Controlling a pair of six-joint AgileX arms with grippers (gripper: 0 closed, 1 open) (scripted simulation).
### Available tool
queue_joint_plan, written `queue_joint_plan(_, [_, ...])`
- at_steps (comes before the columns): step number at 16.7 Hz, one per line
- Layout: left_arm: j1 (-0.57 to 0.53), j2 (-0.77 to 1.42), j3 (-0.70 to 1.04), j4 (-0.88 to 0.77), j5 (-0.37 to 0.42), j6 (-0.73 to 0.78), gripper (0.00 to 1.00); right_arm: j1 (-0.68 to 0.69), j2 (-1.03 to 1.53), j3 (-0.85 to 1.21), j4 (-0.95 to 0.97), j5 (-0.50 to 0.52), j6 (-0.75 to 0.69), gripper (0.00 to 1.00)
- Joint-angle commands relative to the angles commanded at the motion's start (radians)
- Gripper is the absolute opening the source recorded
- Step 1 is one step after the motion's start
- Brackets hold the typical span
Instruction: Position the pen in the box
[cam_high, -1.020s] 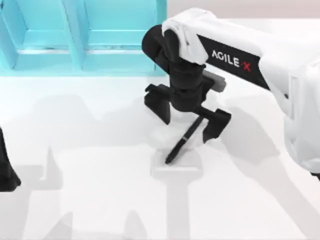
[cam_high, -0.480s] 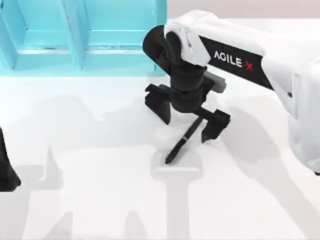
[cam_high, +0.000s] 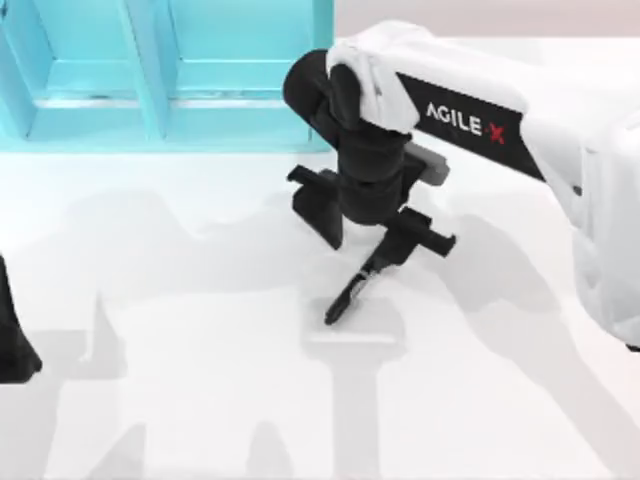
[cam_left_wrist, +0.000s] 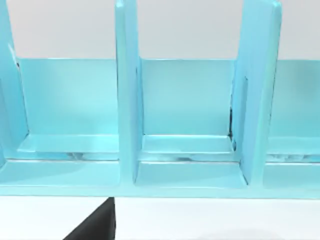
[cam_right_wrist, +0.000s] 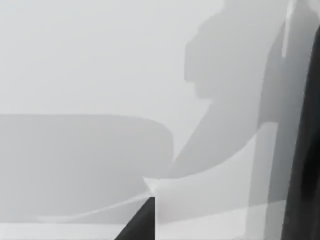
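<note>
My right arm reaches in from three o'clock, forearm lettered "AGILE X", wrist bent straight down over the counter (cam_high: 180, 400) centre. The right pincer (cam_high: 370, 235) is closing on the pen (cam_high: 352, 290), which slants toward seven o'clock, its lower tip at the counter. The box (cam_high: 150, 90) stands well apart at eleven o'clock. My left arm is parked at nine o'clock.
</note>
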Motion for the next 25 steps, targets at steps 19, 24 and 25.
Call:
queue_joint_plan(19, [0.0,0.0,0.0,0.0,0.0,0.0,1.0,-0.005,0.022,0.272,-0.182,-0.013,0.034,0.0])
queue_joint_plan(24, [0.0,0.0,0.0,0.0,0.0,0.0,1.0,-0.001,0.077,0.604,-0.422,-0.012,0.024,0.0])
queue_joint_plan(25, [0.0,0.0,0.0,0.0,0.0,0.0,1.0,0.0,0.084,0.643,-0.459,-0.012,0.022,0.0])
